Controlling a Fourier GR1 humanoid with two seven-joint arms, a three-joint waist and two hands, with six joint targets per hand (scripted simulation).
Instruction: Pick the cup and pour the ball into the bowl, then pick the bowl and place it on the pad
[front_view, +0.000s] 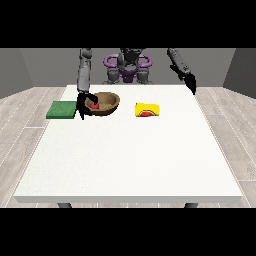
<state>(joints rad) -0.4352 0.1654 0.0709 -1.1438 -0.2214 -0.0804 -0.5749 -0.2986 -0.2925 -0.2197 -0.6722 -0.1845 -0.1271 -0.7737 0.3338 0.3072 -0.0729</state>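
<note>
1. Bowl sits on the white table, brown and round, with a small red ball showing inside it near its side at the view's left.
2. Just beside the bowl, further toward the view's left, lies the green pad, flat at the table's edge; the two are near but apart.
3. Yellow cup lies on its side at the bowl's other flank, its long axis running across the view and the red print on its outside showing toward the camera; pouring looks done.
4. At the bowl's rim is the hand at the view's left, dark fingers curled over the edge by the ball, apparently pinching the rim.
5. Well apart, raised near the table's far corner, hangs the hand at the view's right, touching nothing; how its fingers lie I cannot tell.
6. Judgement: the coming move turns on the pad lying straight to the view's left of the held bowl, so a short sideways carry by the nearer hand should serve; being round, the bowl needs no turning, only keeping level.
</note>
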